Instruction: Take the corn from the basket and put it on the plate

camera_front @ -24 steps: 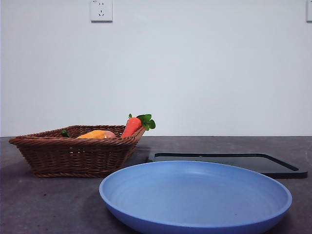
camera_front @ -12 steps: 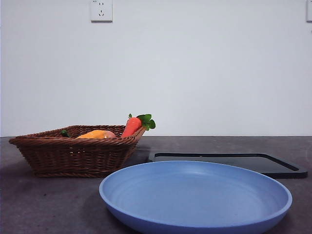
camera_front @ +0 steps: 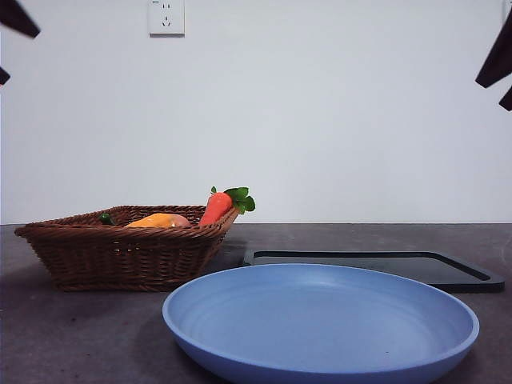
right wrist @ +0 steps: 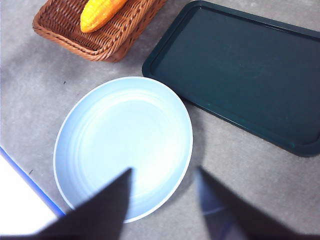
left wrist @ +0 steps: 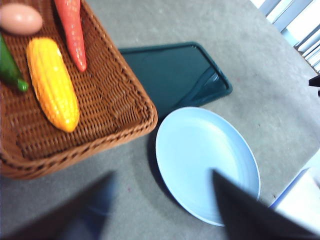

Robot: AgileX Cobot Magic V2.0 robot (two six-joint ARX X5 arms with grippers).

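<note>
Blue plate (camera_front: 320, 324) sits bare beside the basket (camera_front: 120, 256); my corn (left wrist: 52, 84) lies inside the basket. Black tips have just appeared at both top corners, so I judge the reach is starting. Left gripper (left wrist: 162, 210) and right gripper (right wrist: 165, 200) are about half open, empty, well apart from the corn.

A stubby orange-yellow corn cob (left wrist: 52, 84), faintly ridged lengthwise, lies in a shallow brown woven wicker basket (left wrist: 125, 107) with a braided rim, beyond the left gripper's (left wrist: 162, 210) black jaws. With it are a red-orange carrot (left wrist: 72, 31) topped by green leaves (camera_front: 238, 199), a smooth peach egg-like ball (left wrist: 20, 19) and a dark green vegetable (left wrist: 10, 67). Past the right gripper's (right wrist: 162, 200) black jaws sit a plain matte light-blue round plate (right wrist: 122, 145) and a flat black rectangular tray (right wrist: 240, 70) on a mottled grey tabletop (right wrist: 30, 80).
</note>
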